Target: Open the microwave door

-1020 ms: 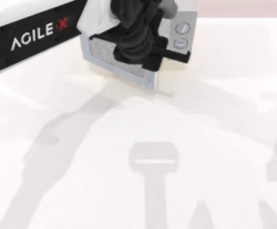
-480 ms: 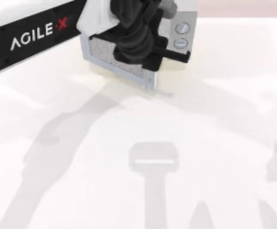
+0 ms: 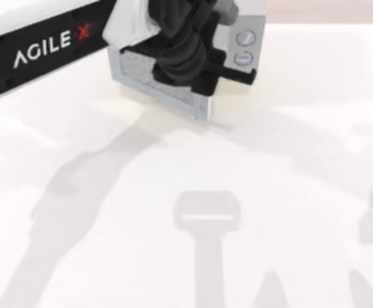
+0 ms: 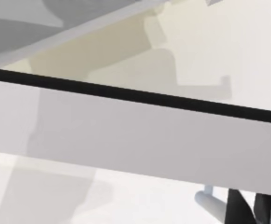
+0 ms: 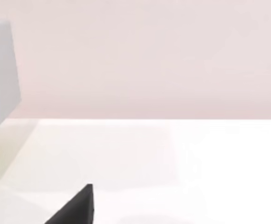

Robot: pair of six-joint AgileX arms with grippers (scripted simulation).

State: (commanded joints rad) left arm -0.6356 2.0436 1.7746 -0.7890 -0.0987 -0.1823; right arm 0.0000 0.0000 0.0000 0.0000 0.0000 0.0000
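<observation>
The light-grey microwave [image 3: 250, 19] stands at the table's far edge, its two round knobs [image 3: 244, 48] facing the camera. The microwave door [image 3: 164, 82], grey with a speckled mesh window, hangs partly open, angled out toward the table's left. My left gripper [image 3: 207, 78] is at the door's free edge, shut on the thin handle strip. In the left wrist view the door's edge [image 4: 140, 135] fills the middle, and the pale handle bar [image 4: 213, 205] runs beside the black fingers [image 4: 240, 210]. My right gripper [image 5: 77, 207] is out of the top view, off to the microwave's side.
The white table [image 3: 192, 192] stretches in front of the microwave, carrying only arm shadows. The left arm's black-and-white link [image 3: 45, 48] reaches in from the top view's left. In the right wrist view the microwave's grey side [image 5: 0, 70] stands before a pale pink wall [image 5: 149, 56].
The door's free corner and the left gripper have stayed where they were. Nothing differs.
</observation>
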